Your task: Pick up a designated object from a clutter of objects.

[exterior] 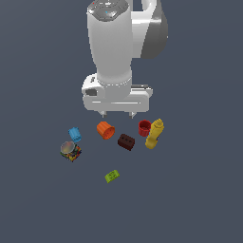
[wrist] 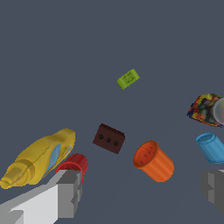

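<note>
Dark slate-grey floor point(exterior: 199, 199) runs flat under everything, with the seven small items scattered across it below the white arm point(exterior: 111, 42). Its gripper point(exterior: 117, 114) hangs above the clutter with fingers spread wide apart, holding nothing; in the wrist view the two grey fingertips point(wrist: 69, 192) stand far to either side.

Farthest toward the exterior view's left lies the multicoloured block point(exterior: 70, 151): a small boxy body printed in red, yellow, green and dark patches, capped by a round grey top. It rests on the floor, well apart from the gripper, and the wrist view catches only part of it at the frame edge. Just beside it sits the blue cylinder point(exterior: 74, 134), tipped over.

Toward the exterior view's right come the orange cup point(exterior: 106, 130) on its side, the dark brown brick point(exterior: 126, 141), then the red cup point(exterior: 144, 127) touching the yellow bottle point(exterior: 154, 134). A green flat tag point(exterior: 112, 176) lies alone, nearest the exterior camera
</note>
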Available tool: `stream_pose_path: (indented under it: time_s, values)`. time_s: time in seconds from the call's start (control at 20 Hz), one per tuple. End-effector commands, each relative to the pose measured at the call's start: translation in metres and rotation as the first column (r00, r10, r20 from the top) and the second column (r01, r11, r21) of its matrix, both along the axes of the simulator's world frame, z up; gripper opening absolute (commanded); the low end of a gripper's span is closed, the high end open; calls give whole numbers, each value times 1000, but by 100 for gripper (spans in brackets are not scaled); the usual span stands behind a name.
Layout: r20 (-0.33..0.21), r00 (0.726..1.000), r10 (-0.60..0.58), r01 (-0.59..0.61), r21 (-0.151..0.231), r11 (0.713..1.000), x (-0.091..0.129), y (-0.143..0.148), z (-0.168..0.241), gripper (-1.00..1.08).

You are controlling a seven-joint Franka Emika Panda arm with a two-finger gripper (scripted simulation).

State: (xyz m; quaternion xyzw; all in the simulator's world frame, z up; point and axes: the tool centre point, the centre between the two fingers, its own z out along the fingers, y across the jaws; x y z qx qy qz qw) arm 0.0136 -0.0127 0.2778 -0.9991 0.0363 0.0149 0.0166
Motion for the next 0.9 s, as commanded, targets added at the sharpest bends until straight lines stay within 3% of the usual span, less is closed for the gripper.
stream_pose_path:
  time_s: [0.0, 0.45, 0.85]
  values:
    - [1, 1000, -30, 30, 2, 1000, 7, -16, -11, 100]
    - [11, 980, -200, 200, 1, 980, 32, -111, -79, 100]
    - [22, 943, -332, 332, -18, 943, 33, -195, -138, 100]
